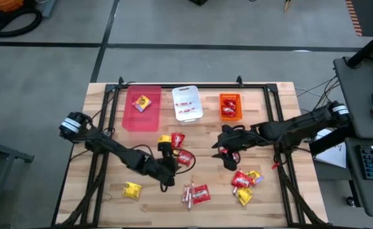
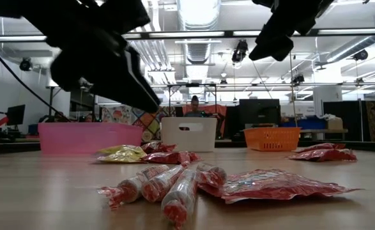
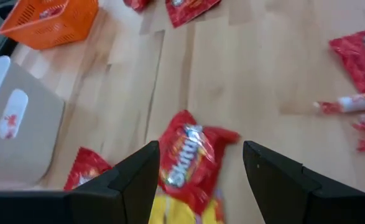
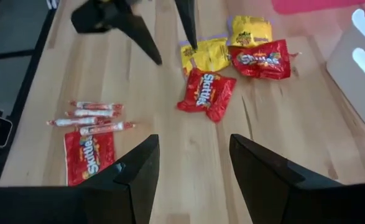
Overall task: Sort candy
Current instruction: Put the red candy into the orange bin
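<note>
The candy lies loose on the wooden table. One group at mid-table holds two red packets and two yellow ones. My left gripper (image 3: 201,146) hovers open over this group, its fingers on either side of the red packet and clear of it. My right gripper (image 4: 194,140) is open above red packets to the right of the group and holds nothing. Thin sticks (image 1: 189,193) and a red packet (image 1: 201,194) lie near the front edge. More red and yellow packets (image 1: 243,181) lie at the front right, and a lone yellow packet (image 1: 132,190) at the front left.
Three bins stand in a row at the far edge: a pink one (image 1: 142,108) with a yellow packet inside, a white one (image 1: 187,103) with sticks, and an orange basket (image 1: 230,106) with red packets. Bare wood lies between the candy groups.
</note>
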Robot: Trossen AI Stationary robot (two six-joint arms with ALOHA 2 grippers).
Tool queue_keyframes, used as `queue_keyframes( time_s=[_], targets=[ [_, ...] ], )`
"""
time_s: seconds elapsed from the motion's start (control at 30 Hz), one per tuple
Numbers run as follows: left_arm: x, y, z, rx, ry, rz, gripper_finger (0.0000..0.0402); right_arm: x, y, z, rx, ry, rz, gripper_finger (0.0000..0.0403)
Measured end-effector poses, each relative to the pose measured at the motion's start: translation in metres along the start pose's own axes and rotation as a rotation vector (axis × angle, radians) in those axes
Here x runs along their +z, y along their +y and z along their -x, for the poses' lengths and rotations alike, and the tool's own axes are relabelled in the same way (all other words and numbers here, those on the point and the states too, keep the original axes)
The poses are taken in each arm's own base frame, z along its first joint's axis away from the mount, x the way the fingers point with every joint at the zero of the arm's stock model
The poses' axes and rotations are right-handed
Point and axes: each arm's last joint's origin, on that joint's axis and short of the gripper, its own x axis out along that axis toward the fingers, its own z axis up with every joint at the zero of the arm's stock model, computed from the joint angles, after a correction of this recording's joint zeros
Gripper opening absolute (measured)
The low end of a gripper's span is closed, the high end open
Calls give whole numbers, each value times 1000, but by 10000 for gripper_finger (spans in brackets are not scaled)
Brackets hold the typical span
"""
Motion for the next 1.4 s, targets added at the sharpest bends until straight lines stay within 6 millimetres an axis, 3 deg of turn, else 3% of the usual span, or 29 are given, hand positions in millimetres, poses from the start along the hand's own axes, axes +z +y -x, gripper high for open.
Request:
queue_keyframes(
  time_s=[0.23, 0.43, 0.63, 0.77, 1.03, 1.4],
  targets=[
    [-3, 4, -30, -111, 0, -17, 211, -10, -2, -7, 13, -43, -3, 187],
    [-23, 3, -57, -96, 91, -37, 199, -10, -2, -8, 18, -52, -12, 187],
    [-31, -2, -67, -87, 118, -22, 182, -9, -2, -8, 20, -58, -12, 187],
    [-32, -2, -66, -93, 125, -26, 144, -8, -1, -8, 28, -87, -12, 187],
    [-27, 3, -59, -95, 124, -64, 15, -12, 4, -17, 38, -106, 25, 187],
    [5, 21, -24, -100, -15, -81, 2, -21, 12, -66, 7, -127, 285, 187]
  ],
)
